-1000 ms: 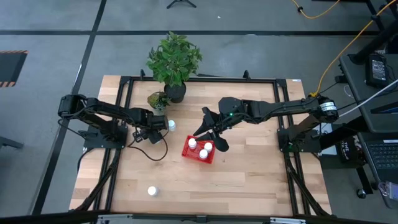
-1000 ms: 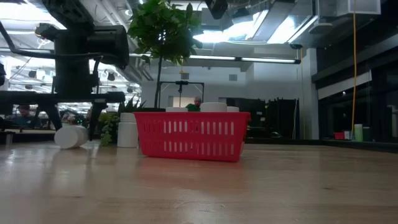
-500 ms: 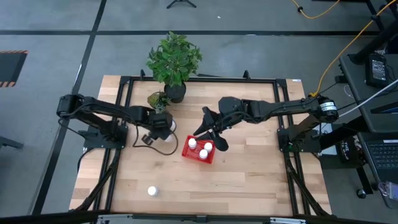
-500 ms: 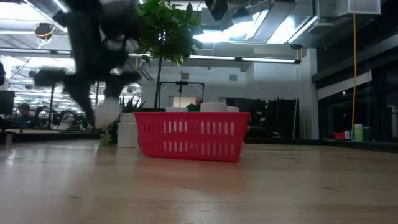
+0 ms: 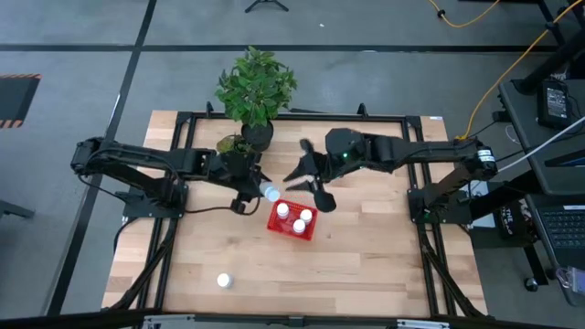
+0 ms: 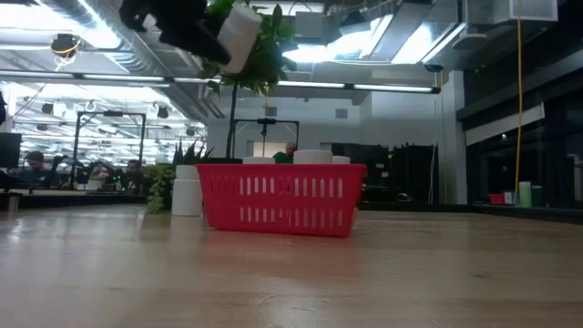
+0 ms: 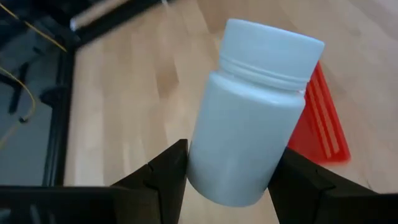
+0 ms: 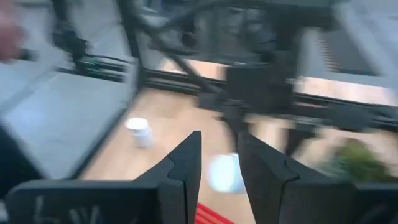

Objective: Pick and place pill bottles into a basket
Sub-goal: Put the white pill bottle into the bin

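Gripping smooth white cylindrical bottle (image 7: 249,118) (ridged cap), left jaws.

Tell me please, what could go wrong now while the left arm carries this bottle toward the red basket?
1. The left gripper holds the pill bottle tilted and low on its body, so it might slip.
2. The basket already holds bottles, so it may land on one.
3. The right gripper hangs close by; the arms could collide.
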Controlling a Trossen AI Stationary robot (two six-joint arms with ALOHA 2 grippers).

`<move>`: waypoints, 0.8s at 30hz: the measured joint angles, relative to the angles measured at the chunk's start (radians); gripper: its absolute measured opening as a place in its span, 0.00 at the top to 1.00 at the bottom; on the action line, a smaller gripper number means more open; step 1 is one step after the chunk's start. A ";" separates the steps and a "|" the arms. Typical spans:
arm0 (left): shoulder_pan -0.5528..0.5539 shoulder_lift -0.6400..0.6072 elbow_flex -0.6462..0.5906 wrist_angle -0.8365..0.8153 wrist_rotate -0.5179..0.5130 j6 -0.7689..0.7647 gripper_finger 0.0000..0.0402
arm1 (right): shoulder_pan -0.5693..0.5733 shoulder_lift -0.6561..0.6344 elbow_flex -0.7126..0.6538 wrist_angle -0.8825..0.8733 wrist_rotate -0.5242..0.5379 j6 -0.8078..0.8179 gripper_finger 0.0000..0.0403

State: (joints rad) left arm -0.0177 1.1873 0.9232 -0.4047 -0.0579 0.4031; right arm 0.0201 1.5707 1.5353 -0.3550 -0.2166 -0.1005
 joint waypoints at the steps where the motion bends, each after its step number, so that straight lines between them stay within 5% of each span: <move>1: 0.000 0.000 0.000 0.021 0.000 -0.001 0.55 | 0.004 0.000 0.029 -0.042 0.047 -0.021 0.73; 6: 0.019 0.000 0.001 0.090 -0.002 -0.007 0.55 | 0.008 0.000 0.125 -0.144 0.107 -0.087 0.65; 10: 0.057 0.000 0.001 0.117 -0.003 -0.021 0.56 | 0.008 0.000 0.132 -0.155 0.129 -0.051 0.46; 16: 0.116 0.042 0.001 0.220 0.013 -0.040 0.56 | 0.016 0.050 0.131 -0.223 0.331 -0.016 0.19; 24: 0.167 0.076 0.001 0.326 0.079 -0.090 0.56 | 0.016 0.069 0.131 -0.300 0.417 0.045 0.15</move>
State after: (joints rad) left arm 0.1493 1.2633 0.9243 -0.0786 0.0209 0.3133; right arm 0.0360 1.6399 1.6667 -0.6549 0.2000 -0.0554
